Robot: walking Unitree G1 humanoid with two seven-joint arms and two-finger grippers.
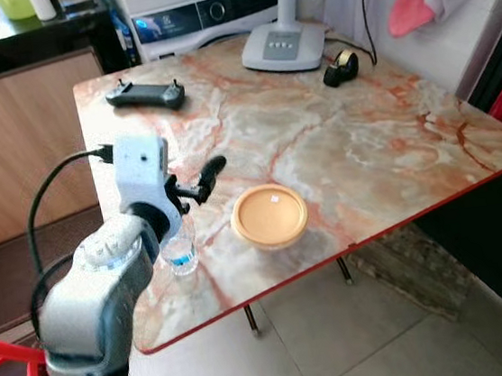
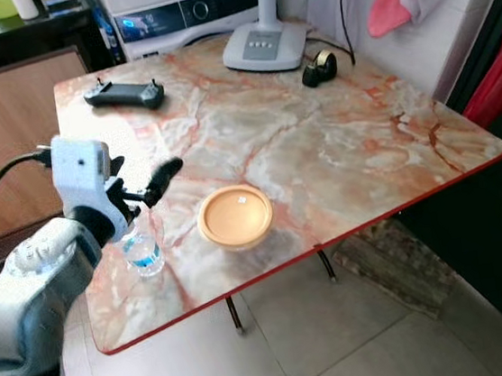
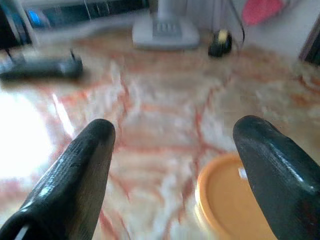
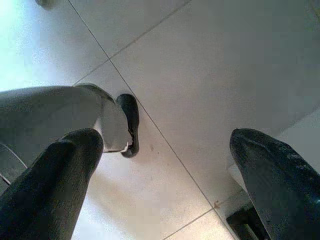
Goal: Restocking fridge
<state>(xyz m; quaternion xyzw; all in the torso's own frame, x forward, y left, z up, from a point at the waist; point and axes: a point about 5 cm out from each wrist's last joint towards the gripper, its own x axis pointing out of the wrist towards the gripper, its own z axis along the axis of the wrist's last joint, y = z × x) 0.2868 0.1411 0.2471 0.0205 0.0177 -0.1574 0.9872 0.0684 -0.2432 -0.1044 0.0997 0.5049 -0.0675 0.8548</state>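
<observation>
Left gripper (image 3: pixel 172 165), fingers spread wide, empty; water bottle (image 1: pixel 182 255) just below, table (image 1: pixel 390 136) edge at six o'clock. We risk toppling it floorward.

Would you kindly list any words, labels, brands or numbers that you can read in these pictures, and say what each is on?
No text is legible.
White washing machine panel behind the marble-patterned table: blue display and markings, too small to read.
Small clear plastic bottle near the left claw: blue label, blurred.
Round orange lid: small white sticker, unreadable.
White fan base: buttons unmarked or too small.
</observation>
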